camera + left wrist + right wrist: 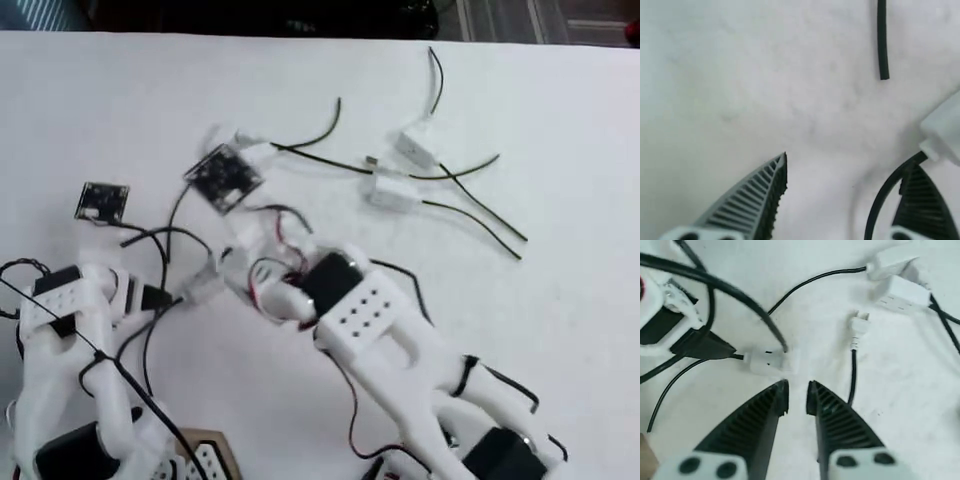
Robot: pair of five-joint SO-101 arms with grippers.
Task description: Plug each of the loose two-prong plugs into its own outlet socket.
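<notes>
Left of centre in the high view, an outlet socket (203,285) lies on the table (560,120) between my two arms. My left pincer (849,162) is spread wide, one finger just beside the socket's corded end, probably to steady it. My right pincer (797,390) is narrowed to a slim gap and holds nothing. It points at the socket, with a loose plug (858,326) near, which I judge it must fetch.
</notes>
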